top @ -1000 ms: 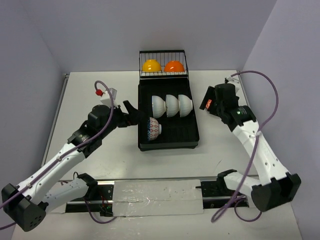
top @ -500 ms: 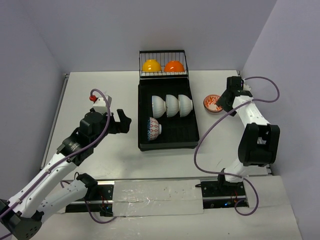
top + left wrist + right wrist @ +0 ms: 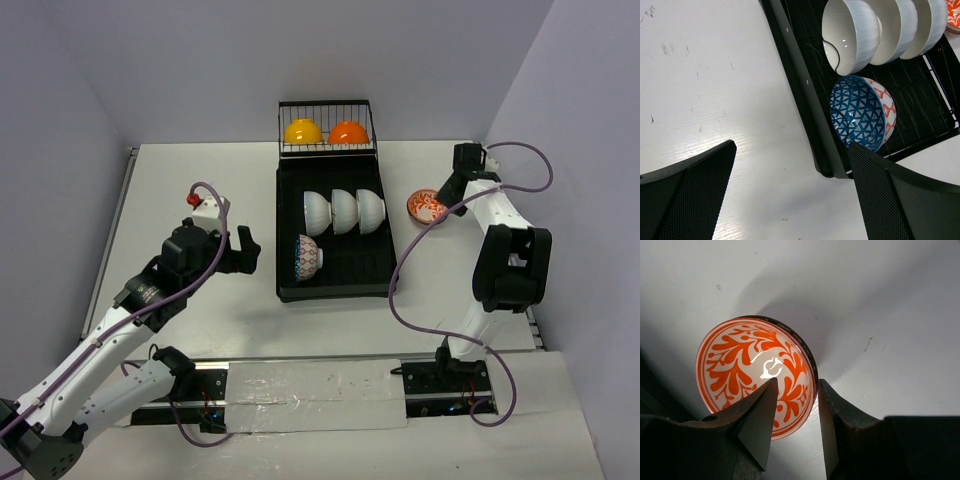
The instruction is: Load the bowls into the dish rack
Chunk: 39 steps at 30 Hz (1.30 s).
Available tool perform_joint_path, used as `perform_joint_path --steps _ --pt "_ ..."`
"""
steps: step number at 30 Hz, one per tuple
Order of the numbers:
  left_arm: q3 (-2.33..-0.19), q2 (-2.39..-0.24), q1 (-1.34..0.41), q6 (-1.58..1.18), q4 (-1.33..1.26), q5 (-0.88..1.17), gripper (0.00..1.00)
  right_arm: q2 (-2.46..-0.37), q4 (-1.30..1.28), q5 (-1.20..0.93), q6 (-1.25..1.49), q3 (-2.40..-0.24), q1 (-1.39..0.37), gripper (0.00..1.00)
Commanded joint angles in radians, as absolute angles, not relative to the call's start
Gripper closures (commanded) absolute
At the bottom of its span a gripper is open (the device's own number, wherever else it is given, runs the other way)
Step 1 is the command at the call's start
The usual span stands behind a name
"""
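The black dish rack (image 3: 287, 291) stands mid-table. Three white bowls (image 3: 344, 211) sit on edge in a row in it, with a blue-inside patterned bowl (image 3: 308, 257) in front of them. A yellow bowl (image 3: 303, 131) and an orange bowl (image 3: 348, 132) rest in its wire basket. Another red-white patterned bowl (image 3: 425, 207) lies on the table right of the rack. My right gripper (image 3: 797, 385) straddles that bowl's (image 3: 740, 365) edge, still open, with a gap beside the rim. My left gripper (image 3: 791, 147) hangs wide open over the table beside the rack's left rim (image 3: 805, 85).
The right arm stretches along the table's right side, close to the right wall (image 3: 590, 150). Its purple cable (image 3: 400, 280) loops across the table between the rack and the arm. The left arm (image 3: 120, 320) lies diagonally over the left half.
My right gripper has settled over the loose patterned bowl and its jaws have narrowed around the rim. My left gripper has drawn back left from the patterned bowl in the rack.
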<state>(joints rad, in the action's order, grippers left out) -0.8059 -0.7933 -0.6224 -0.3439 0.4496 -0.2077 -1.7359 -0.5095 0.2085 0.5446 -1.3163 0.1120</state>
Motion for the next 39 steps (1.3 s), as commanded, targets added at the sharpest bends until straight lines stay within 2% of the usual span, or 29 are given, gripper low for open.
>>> perform_joint_path --steps 1,12,25,28,34,39 --pt "-0.810 -0.767 -0.621 -0.308 0.454 -0.184 0.01 -1.761 -0.472 0.229 0.517 -1.362 0.118 0.55" --pt "-0.801 -0.755 -0.621 -0.311 0.471 -0.176 0.01 -1.807 -0.468 0.236 0.494 -1.371 0.118 0.68" --pt "-0.790 -0.747 -0.621 -0.330 0.472 -0.164 0.01 -1.841 -0.471 0.258 0.462 -1.373 0.118 0.69" --pt "-0.790 -0.746 -0.621 -0.334 0.471 -0.163 0.01 -1.842 -0.472 0.270 0.451 -1.379 0.118 0.75" --pt "-0.796 -0.758 -0.621 -0.331 0.468 -0.150 0.01 -1.825 -0.482 0.288 0.437 -1.387 0.118 0.99" --pt "-0.810 -0.767 -0.621 -0.316 0.463 -0.137 0.01 -1.780 -0.500 0.296 0.419 -1.391 0.118 1.00"
